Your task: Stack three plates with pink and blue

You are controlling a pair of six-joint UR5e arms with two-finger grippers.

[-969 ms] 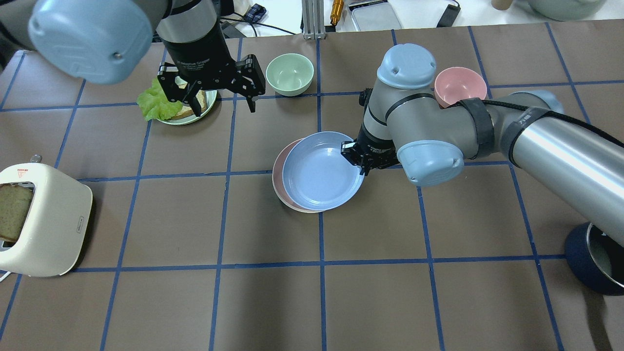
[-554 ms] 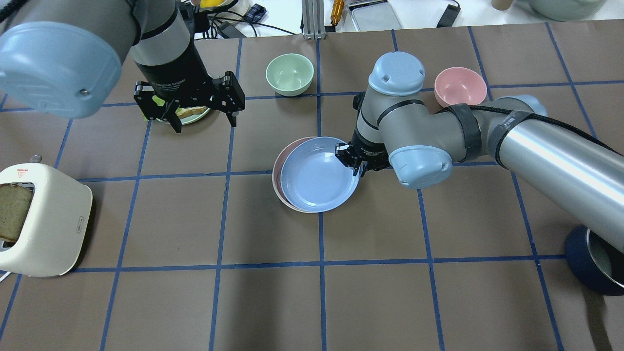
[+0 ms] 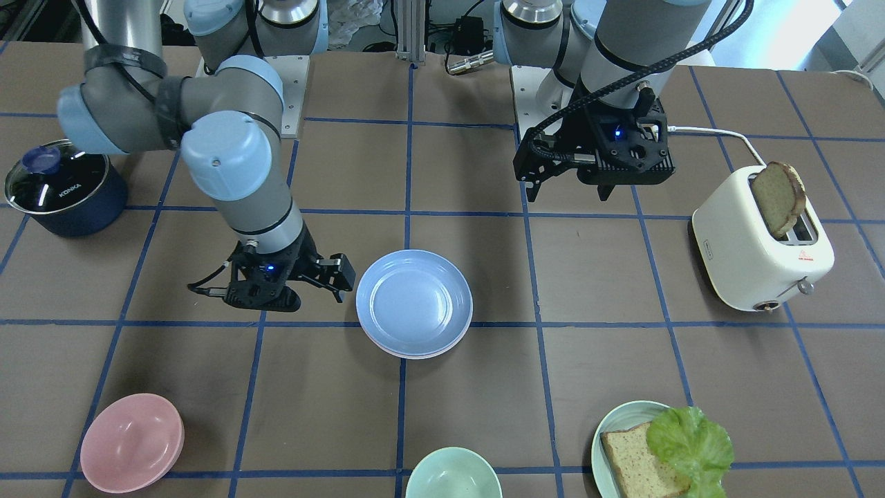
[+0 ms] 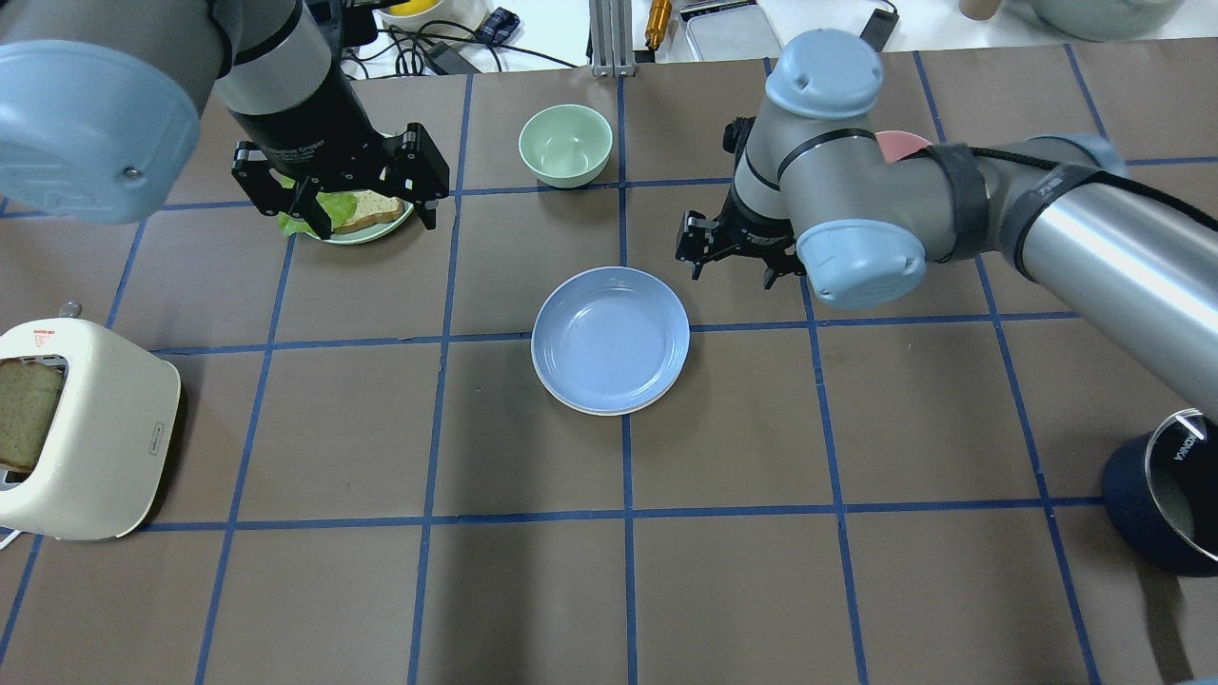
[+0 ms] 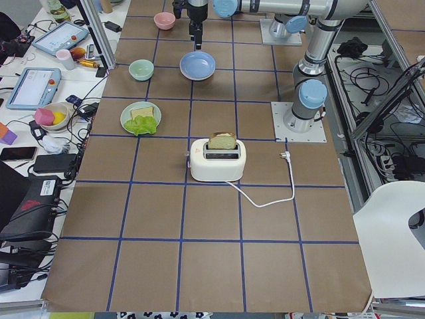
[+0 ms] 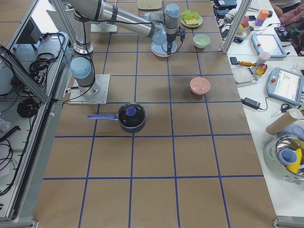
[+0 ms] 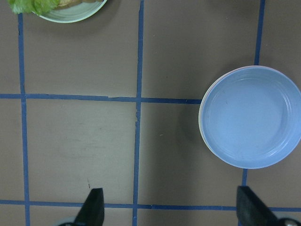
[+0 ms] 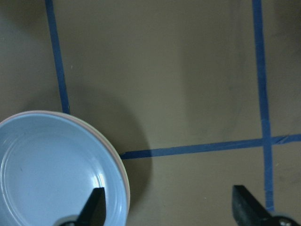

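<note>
The light blue plate (image 4: 610, 338) lies on top of a stack in the middle of the table and also shows in the front view (image 3: 415, 303). The pale pink and cream-white plates under it show only as thin rims (image 8: 123, 176). My right gripper (image 4: 731, 270) is open and empty. It hangs just off the stack's far right edge, apart from the plates, and also shows in the front view (image 3: 304, 283). My left gripper (image 4: 366, 211) is open and empty above the table's far left, well away from the stack (image 7: 251, 117).
A pale green plate (image 4: 369, 233) with bread and lettuce lies beyond my left gripper. A mint bowl (image 4: 565, 145) and a pink bowl (image 3: 131, 443) stand along the far side. A toaster (image 4: 86, 428) with bread stands at the left edge. A dark pot (image 4: 1156, 514) stands at the right edge.
My right gripper has let go of the blue plate, opened and drawn back up and to the right. The blue plate now sits squarely on the stack. My left gripper has shifted left.
</note>
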